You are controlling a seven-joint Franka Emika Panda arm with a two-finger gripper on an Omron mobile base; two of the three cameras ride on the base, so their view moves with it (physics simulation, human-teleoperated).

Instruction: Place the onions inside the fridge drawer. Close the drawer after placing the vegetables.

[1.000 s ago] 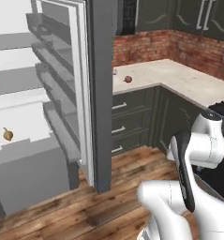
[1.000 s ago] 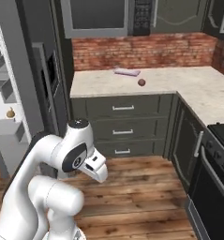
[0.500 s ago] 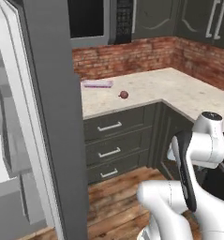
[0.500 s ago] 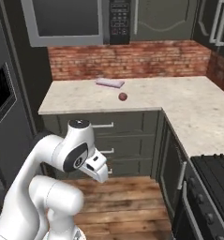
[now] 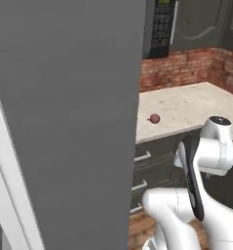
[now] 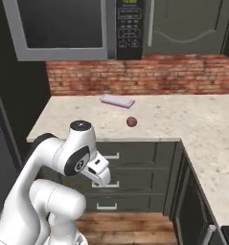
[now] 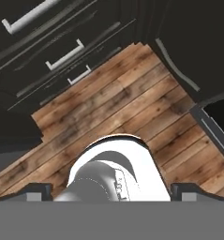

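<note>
One onion is in view on the counter; the fridge drawer is out of view. The fridge [image 5: 64, 122] shows as a broad dark grey outside wall that takes up the left of the left base view. My arm is folded close to the base, with the hand [image 6: 99, 170] pointing down at the floor. In the hand view my gripper [image 7: 111, 192] is open. Its two dark fingertips [image 7: 33, 191] stand far apart at the bottom corners, and nothing is held between them.
A small red onion [image 6: 131, 121] and a flat pinkish slab [image 6: 117, 100] lie on the light stone counter [image 6: 192, 119]. Below it are dark cabinet drawers [image 6: 135, 155] with silver handles. A microwave [image 6: 63, 26] hangs above. Wooden floor [image 7: 132, 103] lies beneath the hand.
The whole picture has swung right as the base moved. The open fridge inside, with an onion on a shelf, has left both base views and the counter is now central. The arm's pose is unchanged.
</note>
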